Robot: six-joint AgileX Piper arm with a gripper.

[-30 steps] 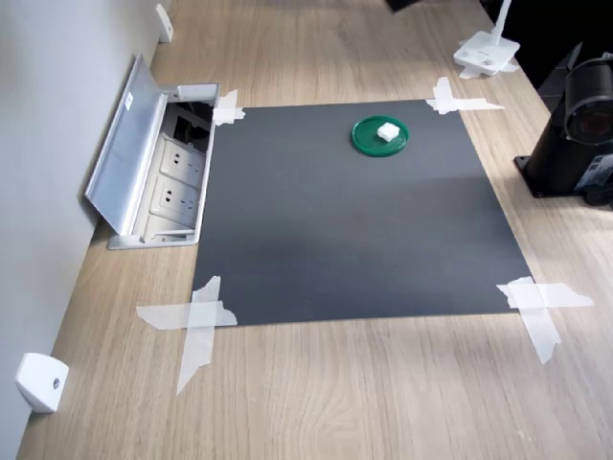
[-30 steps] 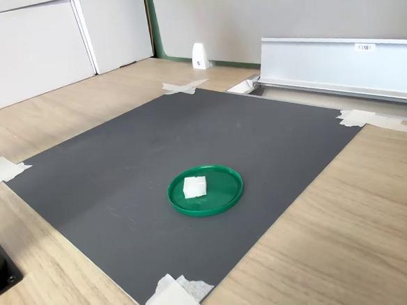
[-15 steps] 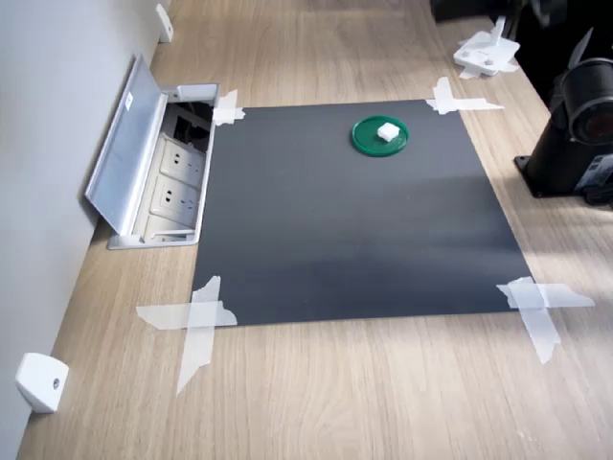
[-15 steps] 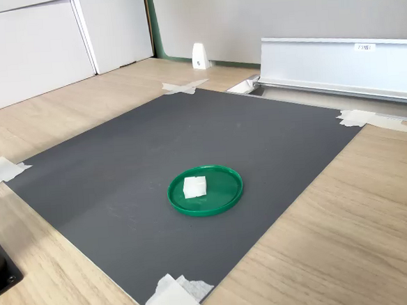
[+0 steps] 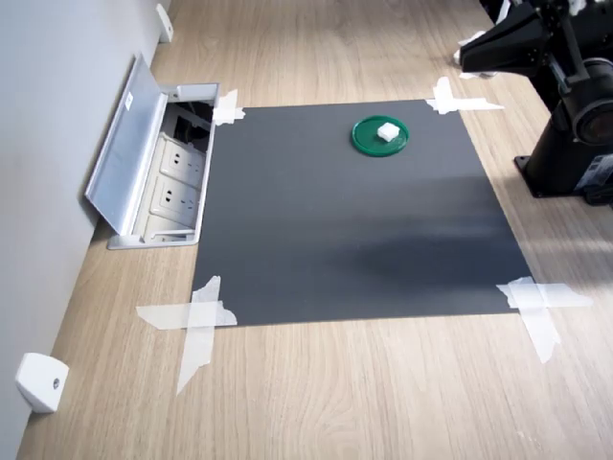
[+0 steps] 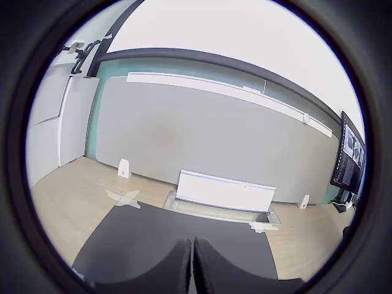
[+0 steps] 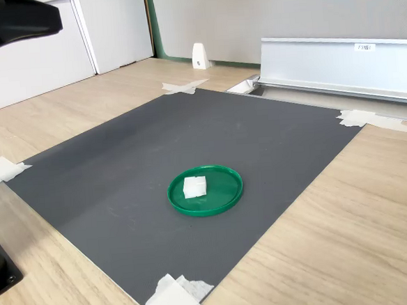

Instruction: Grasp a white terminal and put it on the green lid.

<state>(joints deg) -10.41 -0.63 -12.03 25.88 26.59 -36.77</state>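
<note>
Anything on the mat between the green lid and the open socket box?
Nothing: in the first exterior view, only bare dark mat runs from the green lid, which carries the white terminal, to the socket box.

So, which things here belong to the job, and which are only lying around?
Belonging to the job:
- white terminal, lying on the lid
- green lid, on the dark mat
- tool, closed, holding nothing

Only lying around:
- white wedge
- open socket box
- tape strips at the mat's corners
</note>
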